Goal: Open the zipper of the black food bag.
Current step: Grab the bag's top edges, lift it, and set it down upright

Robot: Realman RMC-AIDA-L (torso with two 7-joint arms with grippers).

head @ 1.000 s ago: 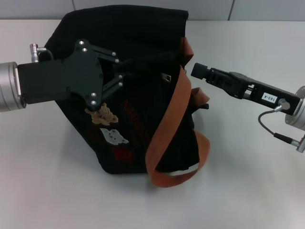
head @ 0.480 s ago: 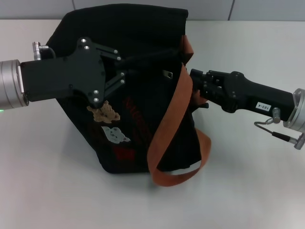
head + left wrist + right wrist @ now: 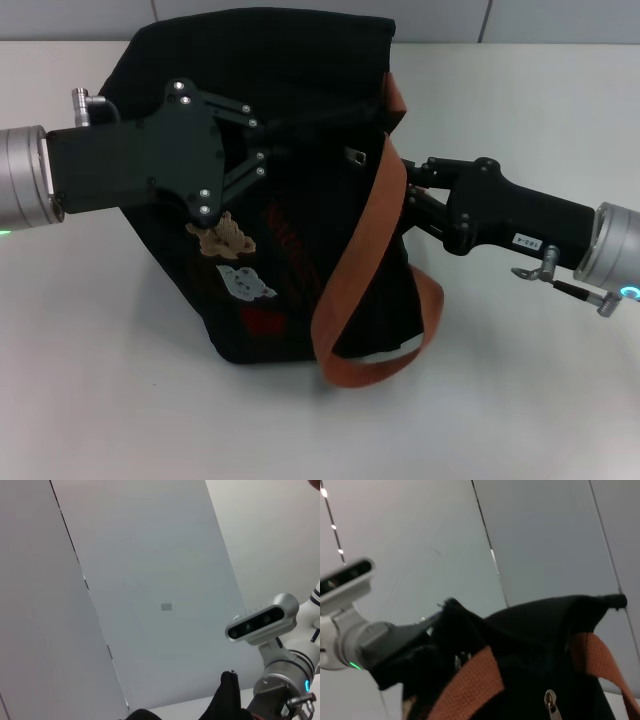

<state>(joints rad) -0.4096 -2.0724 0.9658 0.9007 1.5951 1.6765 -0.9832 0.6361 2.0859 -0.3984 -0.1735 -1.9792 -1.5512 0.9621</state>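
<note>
Nearest the camera, orange-brown strap (image 3: pixel 352 270) loops across front of black food bag (image 3: pixel 290 90) standing on the table (image 3: pixel 520 400). Further back, right gripper (image 3: pixel 412 178) w/ tips at strap and bag's right side, finger state can't tell; silver pull tab (image 3: pixel 352 155) of zipper (image 3: pixel 310 125) just to its left, zip line running left-right twd left gripper (image 3: pixel 262 150). Left fingers look pinched on bag's top fabric; right arm nearer the tab.

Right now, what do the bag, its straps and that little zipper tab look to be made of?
The black food bag: soft matte fabric that slumps and creases. Its orange-brown straps: flat woven-looking webbing, probably. The zipper pull: shiny silver, likely metal.
</note>
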